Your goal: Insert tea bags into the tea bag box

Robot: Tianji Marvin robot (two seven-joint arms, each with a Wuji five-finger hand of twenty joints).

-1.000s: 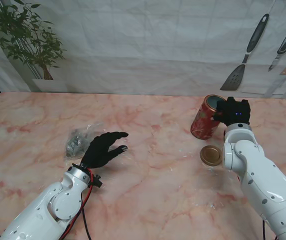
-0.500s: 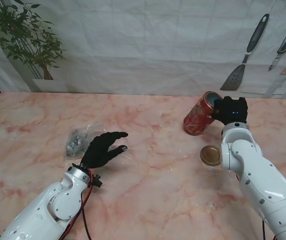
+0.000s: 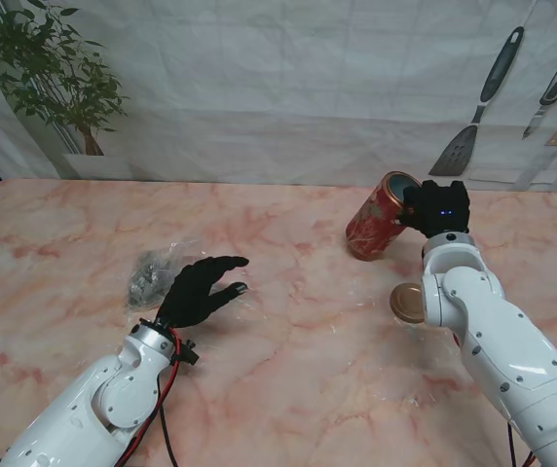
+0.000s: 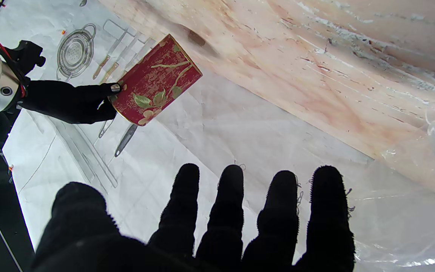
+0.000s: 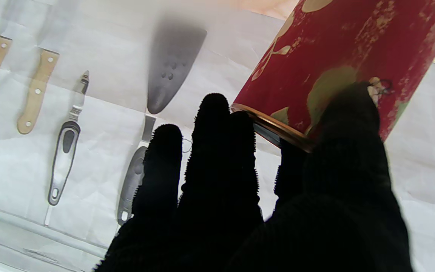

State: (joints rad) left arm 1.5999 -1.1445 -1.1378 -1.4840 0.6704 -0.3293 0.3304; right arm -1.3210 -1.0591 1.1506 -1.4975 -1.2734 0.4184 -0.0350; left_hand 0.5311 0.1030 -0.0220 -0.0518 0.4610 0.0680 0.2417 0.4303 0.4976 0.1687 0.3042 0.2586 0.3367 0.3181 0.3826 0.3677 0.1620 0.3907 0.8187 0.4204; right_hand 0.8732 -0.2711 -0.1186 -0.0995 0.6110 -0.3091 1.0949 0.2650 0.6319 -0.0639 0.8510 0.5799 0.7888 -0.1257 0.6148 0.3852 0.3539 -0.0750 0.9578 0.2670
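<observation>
Robot hand, right: clamped on the rim of the tea bag box, thumb on the outer wall, fingers at the open mouth; the box is tilted and lifted at about 2 o'clock on the table.
Robot hand, left: holding nothing, fingers spread, hovering at about 9 o'clock.
Table: pink-veined marble, glossy; likely slippery under a tin.
Tea bag box: red cylinder with leaf print and gold rim; judged rigid, light, smooth-walled; the rim pinch looks sound, though a mid-wall grip would resist tipping better.
Clear plastic bag: just beside the left fingers, dark contents, presumably tea bags; judged soft, crinkly, best pinched lightly.
Gold lid: flat at about 4 o'clock.
Room: white creased backdrop, hanging utensils, potted plant.
</observation>
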